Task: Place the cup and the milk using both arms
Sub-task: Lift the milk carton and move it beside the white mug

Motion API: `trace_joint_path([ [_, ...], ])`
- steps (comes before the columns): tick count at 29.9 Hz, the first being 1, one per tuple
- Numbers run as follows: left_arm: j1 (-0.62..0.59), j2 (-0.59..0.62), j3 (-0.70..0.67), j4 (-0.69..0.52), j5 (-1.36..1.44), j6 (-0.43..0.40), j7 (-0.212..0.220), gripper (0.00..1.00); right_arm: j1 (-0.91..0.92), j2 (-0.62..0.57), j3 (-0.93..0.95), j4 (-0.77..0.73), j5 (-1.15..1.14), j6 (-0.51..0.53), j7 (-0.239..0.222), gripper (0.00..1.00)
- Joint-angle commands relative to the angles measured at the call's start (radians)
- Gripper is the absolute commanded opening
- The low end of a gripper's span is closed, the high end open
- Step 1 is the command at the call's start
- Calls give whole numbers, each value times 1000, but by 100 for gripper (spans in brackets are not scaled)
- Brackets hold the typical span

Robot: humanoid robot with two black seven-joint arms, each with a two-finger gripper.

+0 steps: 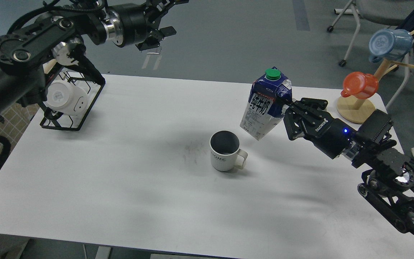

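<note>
The white cup [225, 151] with a dark inside stands upright in the middle of the white table [128, 180], handle to the right. My right gripper [286, 116] is shut on the blue-and-white milk carton [265, 104] with a green cap and holds it tilted in the air, just above and right of the cup. My left gripper [164, 16] is open and empty, raised high beyond the table's far left edge, far from the cup.
A black wire rack [71, 104] with a white bowl [65, 98] stands at the far left. A wooden mug tree [356, 106] at the far right holds an orange cup [360, 85] and a blue cup [389, 44]. A chair and a person stand beyond it.
</note>
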Motion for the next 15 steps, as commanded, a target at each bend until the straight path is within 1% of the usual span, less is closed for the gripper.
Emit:
trace_joint_path([
  [1, 0, 0, 0, 0, 1, 0, 0, 97, -4, 22, -15, -8, 0, -24, 0, 0],
  [15, 2, 1, 0, -2, 2, 0, 0, 97, -55, 56, -46, -43, 0, -33, 0, 0],
])
